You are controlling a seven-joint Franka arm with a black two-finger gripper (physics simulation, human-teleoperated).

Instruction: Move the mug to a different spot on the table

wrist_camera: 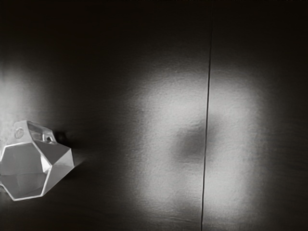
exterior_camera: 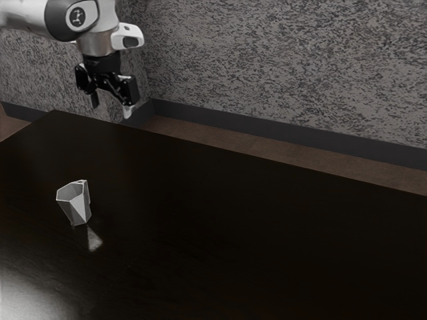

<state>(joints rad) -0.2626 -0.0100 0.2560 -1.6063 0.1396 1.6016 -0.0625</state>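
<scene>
A small grey faceted mug (exterior_camera: 75, 203) stands upright on the dark table (exterior_camera: 240, 227), toward the exterior view's left. My gripper (exterior_camera: 111, 105) hangs high above the table's far left corner, well above and behind the mug. Its two fingers are spread apart with nothing between them, so it is open. From the wrist camera I look down into the mug (wrist_camera: 32, 165), with its open mouth and short handle stub showing, off to one side of my hand and far below it.
A speckled grey wall (exterior_camera: 287, 60) with a dark baseboard runs behind the table. A brown floor strip (exterior_camera: 313, 157) lies along the table's far edge. A thin seam (wrist_camera: 208, 120) crosses the tabletop under my hand.
</scene>
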